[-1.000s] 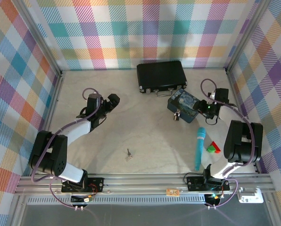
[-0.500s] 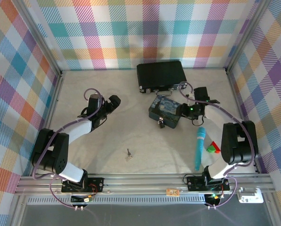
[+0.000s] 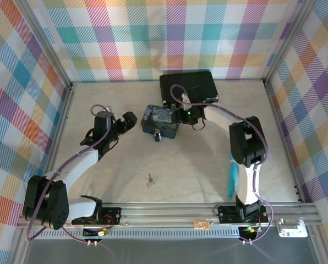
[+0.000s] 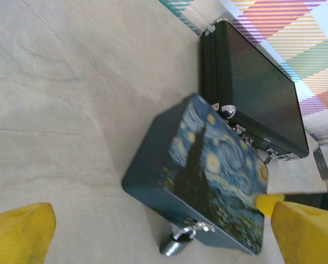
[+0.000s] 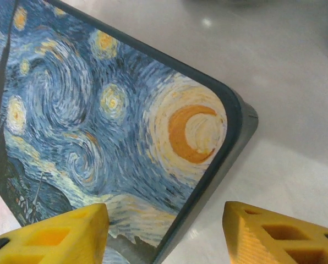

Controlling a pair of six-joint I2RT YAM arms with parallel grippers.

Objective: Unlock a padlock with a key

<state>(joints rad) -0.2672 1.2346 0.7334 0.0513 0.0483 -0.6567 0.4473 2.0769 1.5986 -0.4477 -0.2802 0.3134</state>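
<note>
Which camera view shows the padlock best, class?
The left wrist view: the padlock sits close up at the clasp of the painted tin, body and shackle both distinguishable. The top external view gives it as a small dark speck at the tin's near edge. The right wrist view looks at the tin's lid.

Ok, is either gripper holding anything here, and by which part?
Nothing looks held. The left gripper stands open short of the tin; the right gripper straddles its corner, with a gap at one finger.

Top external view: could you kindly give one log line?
padlock on tin | key on table | left gripper: jaws open | right gripper: jaws part open at tin
</note>
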